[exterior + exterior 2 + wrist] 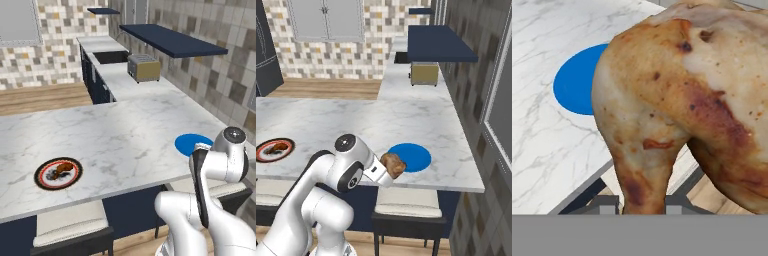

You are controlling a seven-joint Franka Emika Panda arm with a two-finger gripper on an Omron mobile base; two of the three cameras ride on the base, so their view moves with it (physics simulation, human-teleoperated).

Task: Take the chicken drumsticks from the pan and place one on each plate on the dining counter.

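Observation:
My gripper (641,206) is shut on a pale tan chicken drumstick (682,95), which blocks most of the hand view. In the right base view this drumstick (393,165) hangs at the near edge of the dining counter (356,120), just left of the plain blue plate (412,156) and a little above it. The blue plate (192,143) lies near the counter's right end. A reddish-brown drumstick (62,169) rests on the dark-rimmed plate (58,173) at the counter's left front. The pan is out of view.
A toaster (144,68) and a sink (111,56) sit on the navy cabinet run behind. A navy shelf (170,40) hangs above it. Cushioned stools (70,220) (408,200) stand under the counter's near edge. A tiled wall (476,90) closes the right side.

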